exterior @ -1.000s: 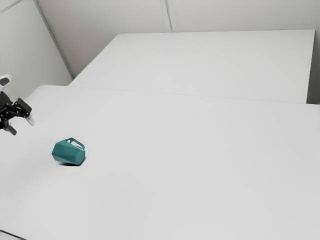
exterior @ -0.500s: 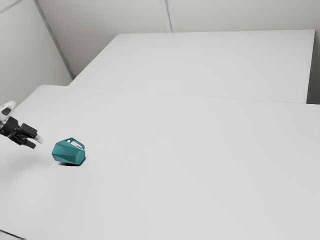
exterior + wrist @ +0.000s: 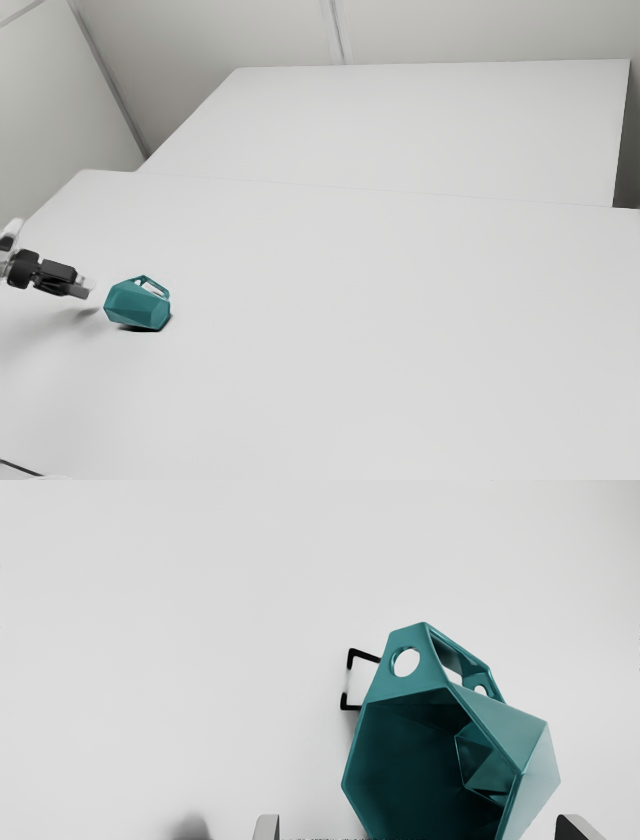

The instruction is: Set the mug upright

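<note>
From my station I see the teal faceted mug (image 3: 138,305) lying on its side on the white table (image 3: 380,330), its handle (image 3: 152,284) raised along the upper side. My gripper (image 3: 86,289) is near the mug, on the side toward the exterior view's left, above the tabletop, with a small gap between the fingertips and the rim. The wrist view gives me the fingers standing wide apart, and they have hold of nothing. The mug's open mouth faces me, its base pointing away from the gripper. It sits off centre to the fingers: one flank is nearly in line with one fingertip, while the other flank leaves a broader strip of room before the other fingertip, and a soft shadow (image 3: 192,827) falls farther out from the mug on that roomier side. A black angular outline (image 3: 364,655) shows right beside the mug there; I can't tell what it is. For moving, I have plenty of tabletop past the mug's base, toward the exterior view's right. The table's far edge runs well behind the mug, with a second white surface (image 3: 400,125) beyond it, and the table's back corner is well apart from the mug.
</note>
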Robot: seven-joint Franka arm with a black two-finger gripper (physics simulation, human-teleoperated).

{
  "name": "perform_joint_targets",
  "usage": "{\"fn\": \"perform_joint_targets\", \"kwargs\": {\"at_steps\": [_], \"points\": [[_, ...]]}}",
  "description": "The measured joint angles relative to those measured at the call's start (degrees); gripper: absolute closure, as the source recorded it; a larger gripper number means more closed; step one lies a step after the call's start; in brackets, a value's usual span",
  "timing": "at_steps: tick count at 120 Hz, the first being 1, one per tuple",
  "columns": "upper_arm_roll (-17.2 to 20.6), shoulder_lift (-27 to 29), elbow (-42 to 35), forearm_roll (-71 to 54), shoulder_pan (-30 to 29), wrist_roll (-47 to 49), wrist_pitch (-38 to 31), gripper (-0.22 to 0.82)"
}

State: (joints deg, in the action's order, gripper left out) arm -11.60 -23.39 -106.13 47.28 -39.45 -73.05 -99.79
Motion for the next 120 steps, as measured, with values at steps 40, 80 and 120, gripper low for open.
{"fn": "perform_joint_targets", "kwargs": {"at_steps": [40, 80, 120], "points": [[-0.4, -0.4, 1.2, -0.4, 2.1, 11.5, 2.4, 0.00], [1.0, -0.2, 0.8, -0.6, 3.9, 17.9, 2.2, 0.00], [2.6, -0.4, -0.7, -1.1, 5.5, 21.5, 0.5, 0.00]]}}
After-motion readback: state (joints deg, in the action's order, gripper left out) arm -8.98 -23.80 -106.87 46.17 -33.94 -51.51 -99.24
